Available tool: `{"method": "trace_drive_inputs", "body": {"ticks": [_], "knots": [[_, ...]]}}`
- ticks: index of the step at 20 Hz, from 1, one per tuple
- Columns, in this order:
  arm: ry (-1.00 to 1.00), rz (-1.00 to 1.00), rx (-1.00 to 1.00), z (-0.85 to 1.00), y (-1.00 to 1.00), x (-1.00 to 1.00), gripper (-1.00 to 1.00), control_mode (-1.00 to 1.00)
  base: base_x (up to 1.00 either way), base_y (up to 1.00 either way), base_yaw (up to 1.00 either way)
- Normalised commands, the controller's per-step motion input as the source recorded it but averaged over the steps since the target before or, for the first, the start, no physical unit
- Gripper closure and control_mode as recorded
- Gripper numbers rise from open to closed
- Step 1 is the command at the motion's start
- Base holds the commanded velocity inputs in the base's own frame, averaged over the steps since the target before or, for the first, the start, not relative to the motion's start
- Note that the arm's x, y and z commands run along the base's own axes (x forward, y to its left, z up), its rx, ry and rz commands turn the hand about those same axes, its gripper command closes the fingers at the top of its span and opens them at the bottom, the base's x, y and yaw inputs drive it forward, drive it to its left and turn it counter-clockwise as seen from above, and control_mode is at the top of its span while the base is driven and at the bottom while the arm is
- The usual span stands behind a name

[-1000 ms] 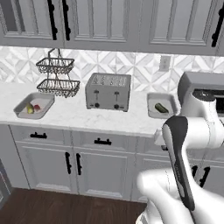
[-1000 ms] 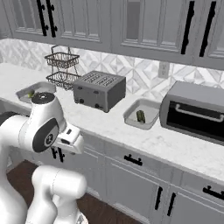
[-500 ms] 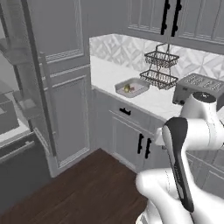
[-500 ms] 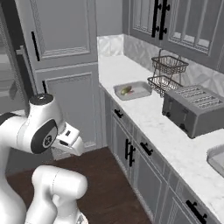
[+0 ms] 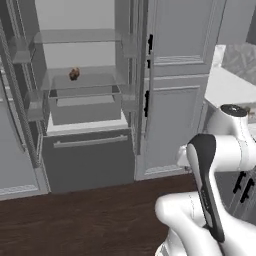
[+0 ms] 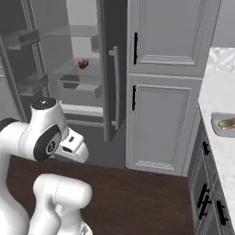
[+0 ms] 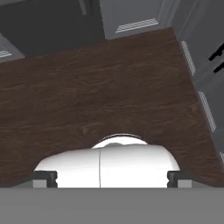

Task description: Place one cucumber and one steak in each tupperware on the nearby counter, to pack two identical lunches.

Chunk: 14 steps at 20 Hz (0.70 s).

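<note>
My gripper (image 7: 112, 177) points down at the dark wood floor, open, with its two fingertips (image 7: 45, 177) far apart and nothing between them. An open fridge stands ahead, and a small brown lump, possibly a steak (image 5: 74, 74) (image 6: 83, 63), lies on a glass shelf inside it. The white counter (image 5: 227, 85) (image 6: 219, 94) runs along the right. On it sits a shallow grey container (image 6: 219, 131) holding something green (image 6: 226, 123); I cannot tell whether that is a cucumber. My arm is folded close over the base.
Tall grey cabinet doors with black handles (image 5: 170, 100) (image 6: 160, 114) stand between the fridge and the counter. The fridge door (image 6: 110, 69) hangs open with its edge towards me. Grey base cabinets (image 6: 209, 197) run under the counter. Dark wood floor (image 7: 109, 87) lies in front.
The whole picture has swung left with the base, from the counter with toaster and wire basket to the tall cabinets and open fridge. The arm keeps its folded pose and the gripper stays open.
</note>
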Motion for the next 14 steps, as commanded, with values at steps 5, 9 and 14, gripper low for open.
{"method": "trace_drive_inputs", "body": {"ticks": [5,9,14], "knots": [[0.00,0.00,0.00,0.00,0.00,0.00,-1.00,1.00,1.00,0.15,0.07],[0.00,0.00,0.00,0.00,0.00,0.00,-1.00,1.00,0.22,0.12,0.00],[0.00,0.00,0.00,0.00,0.00,0.00,-1.00,1.00,0.08,0.94,0.00]]}}
